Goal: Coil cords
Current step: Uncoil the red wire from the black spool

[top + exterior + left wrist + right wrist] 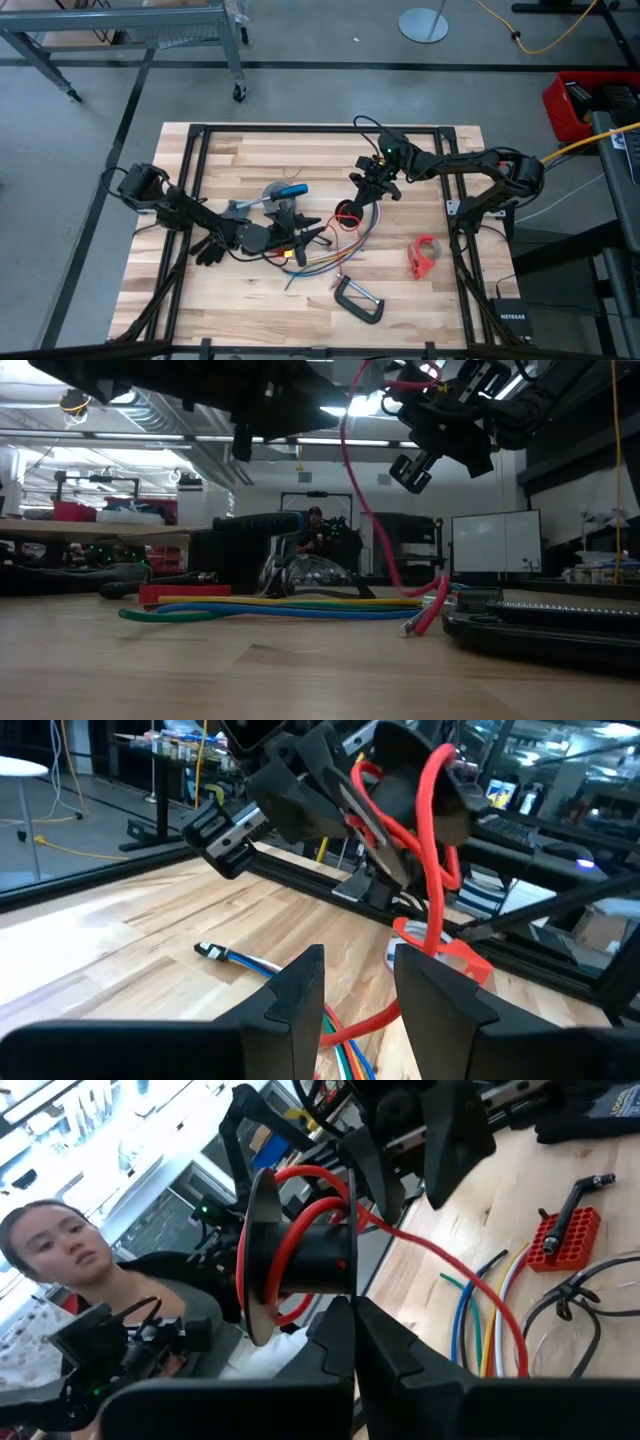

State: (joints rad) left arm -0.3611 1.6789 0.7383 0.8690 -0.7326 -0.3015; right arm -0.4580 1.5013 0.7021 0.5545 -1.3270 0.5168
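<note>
A black spool point(300, 1265) wound with a red cord point(290, 1210) hangs over the table's middle, and my right gripper point(350, 1320) is shut at it. From the spool the red cord point(365, 510) drops slack to the table, where its end point(428, 615) rests. Yellow, blue and green strands point(280, 605) lie flat on the wood beside it. My left gripper point(360, 985) stands open and level just left of the spool, high over the strands point(335, 255), holding nothing. My right gripper has its shut fingertips against the spool's rim point(345, 1295), coming in level from the table's right side. The fingers themselves hide which part they pinch. The spool is lifted clear of the table, its axis roughly level, and the red cord trails from it.
A grey tape roll point(278, 192) and a blue-handled tool point(292, 189) lie behind my left gripper. A red holder point(424, 255) and a black C-clamp point(357, 300) lie toward the near right. A black frame point(300, 130) borders the table. A person shows beyond it.
</note>
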